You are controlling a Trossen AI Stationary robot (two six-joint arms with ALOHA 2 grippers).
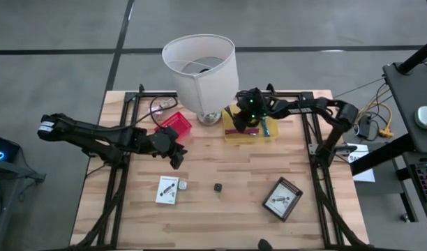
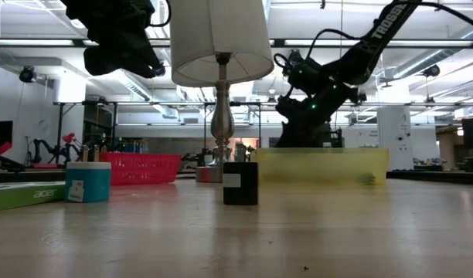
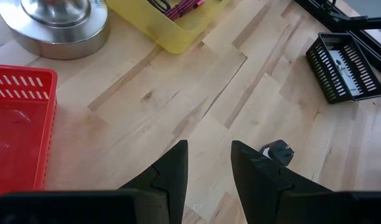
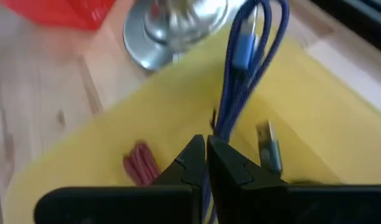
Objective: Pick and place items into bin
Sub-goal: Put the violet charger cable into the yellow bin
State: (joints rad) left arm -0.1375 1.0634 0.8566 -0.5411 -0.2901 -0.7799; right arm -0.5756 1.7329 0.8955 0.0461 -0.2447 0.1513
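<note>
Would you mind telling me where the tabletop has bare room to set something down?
Bare wood lies between the red basket and the yellow bin, and between the white box and black tray, apart from the small cube. Around the lamp it is crowded.

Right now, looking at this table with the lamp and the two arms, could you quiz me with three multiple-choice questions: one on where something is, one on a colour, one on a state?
1. Where is the right gripper?
A. over the yellow bin
B. over the red basket
C. off the table

2. What colour is the cable in the right gripper?
A. green
B. blue
C. white

3. How is the left gripper?
A. shut on a pen
B. shut on the lamp
C. open, holding nothing

Answers: 1 A, the high view shows it above the yellow bin; 2 B, the right wrist view shows blue cord pinched there; 3 C, the left wrist view shows bare wood in the gap.
</note>
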